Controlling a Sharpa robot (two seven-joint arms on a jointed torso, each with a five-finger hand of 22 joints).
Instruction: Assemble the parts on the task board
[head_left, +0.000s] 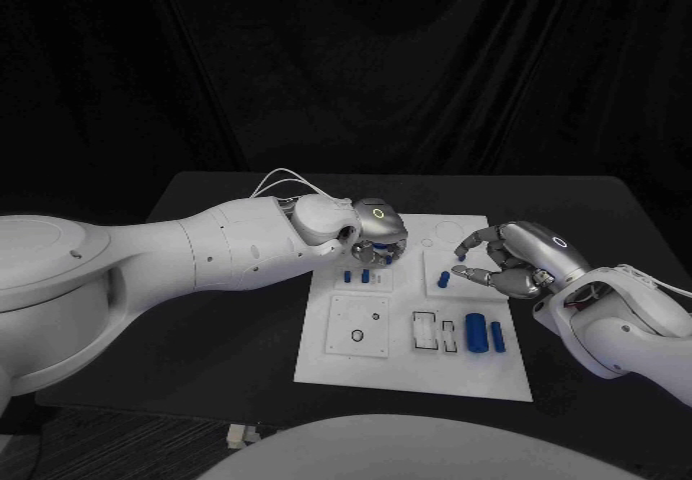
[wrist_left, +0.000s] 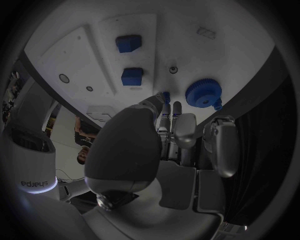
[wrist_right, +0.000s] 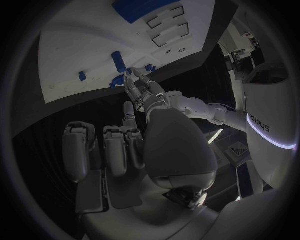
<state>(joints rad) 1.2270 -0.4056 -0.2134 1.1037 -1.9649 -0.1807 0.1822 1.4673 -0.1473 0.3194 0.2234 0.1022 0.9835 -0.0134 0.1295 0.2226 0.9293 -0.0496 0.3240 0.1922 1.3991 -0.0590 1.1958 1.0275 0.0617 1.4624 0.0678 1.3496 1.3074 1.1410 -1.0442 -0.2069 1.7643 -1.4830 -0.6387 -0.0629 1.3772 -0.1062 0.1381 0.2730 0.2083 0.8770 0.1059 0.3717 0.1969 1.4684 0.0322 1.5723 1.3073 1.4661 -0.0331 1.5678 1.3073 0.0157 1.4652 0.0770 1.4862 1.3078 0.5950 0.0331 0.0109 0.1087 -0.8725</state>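
Note:
The white task board (head_left: 411, 365) lies in the middle of the black table. My left hand (head_left: 372, 235) hovers low over its far left corner. Its fingertips (wrist_left: 156, 102) pinch a small blue peg (wrist_left: 165, 94) close beside a blue gear (wrist_left: 203, 93) on the board. Two blue blocks (wrist_left: 132, 76) sit just nearer to me. My right hand (head_left: 512, 262) hangs over the board's far right part with fingers loosely bent and apart. One fingertip is near a small blue piece (head_left: 459, 269); I cannot tell if they touch. Two blue cylinders (head_left: 476, 333) lie at the near right.
Small blue pegs (head_left: 358, 274) stand under the left hand. A square plate with a ring and holes (head_left: 358, 325) and empty rectangular slots (head_left: 430, 330) take up the board's near half. Bare black table (head_left: 216, 300) lies to the left of the board.

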